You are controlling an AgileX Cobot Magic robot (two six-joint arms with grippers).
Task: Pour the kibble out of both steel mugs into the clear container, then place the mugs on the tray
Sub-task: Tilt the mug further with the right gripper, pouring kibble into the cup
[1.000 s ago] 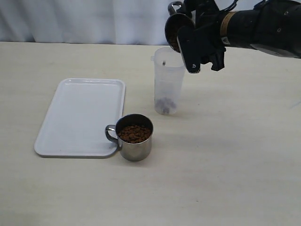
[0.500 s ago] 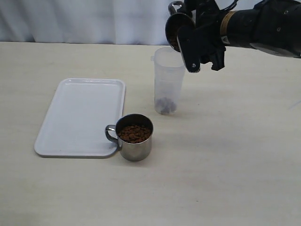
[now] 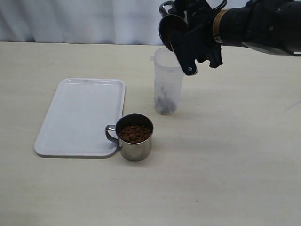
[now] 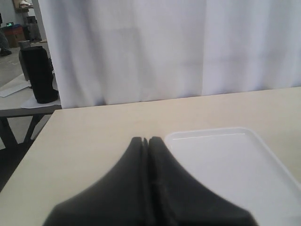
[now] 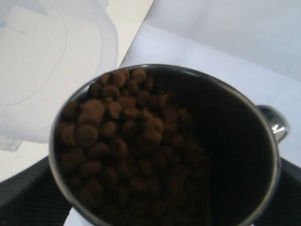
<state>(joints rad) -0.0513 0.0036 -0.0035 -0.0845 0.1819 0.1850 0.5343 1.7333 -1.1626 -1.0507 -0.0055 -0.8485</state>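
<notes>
My right gripper (image 3: 190,35) is shut on a steel mug (image 3: 170,24), tipped on its side above the rim of the clear container (image 3: 168,82). In the right wrist view that mug (image 5: 235,155) is still heaped with kibble (image 5: 122,146), with the clear container's rim (image 5: 70,61) just beyond its lip. A little kibble (image 3: 164,105) lies at the container's bottom. The second steel mug (image 3: 134,137), full of kibble (image 3: 134,133), stands upright by the white tray (image 3: 80,115). My left gripper (image 4: 146,140) is shut on nothing, over the table beside the tray (image 4: 235,165).
A white curtain (image 3: 84,19) hangs behind the table's far edge. In the left wrist view a dark object (image 4: 37,75) stands on another table off to the side.
The right gripper has shifted the tipped mug slightly left over the container's rim. The kibble pile in the container looks about the same.
</notes>
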